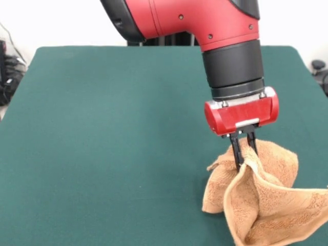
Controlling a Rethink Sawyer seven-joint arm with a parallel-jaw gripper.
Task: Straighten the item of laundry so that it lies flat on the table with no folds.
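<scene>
Towel (266, 200) first: the tan-orange terry cloth sits at the near right of the green worktop (102, 154), bunched and draped in folds, with its lower part running off the near edge of the front view and its right side reaching the picture's right edge. One raised fold or edge of it is pinched between the two thin black fingers of the gripper (244, 148), which are drawn close together on the cloth, so the gripper is clamped on the towel and holds that part up above the rest. My judgement is that the step in hand is the lift-and-spread: the cloth is gripped but far from flat, with several layers doubled over each other. The next move likely calls for drawing the held edge outward, toward the open green area to the left and middle, so the layers peel apart, then lowering and letting go. Little stands in the way; the worktop beyond is bare. Farther back, the red and black arm (205, 20) comes down from the top, and some dark equipment (7, 72) shows off the worktop's far left edge.
</scene>
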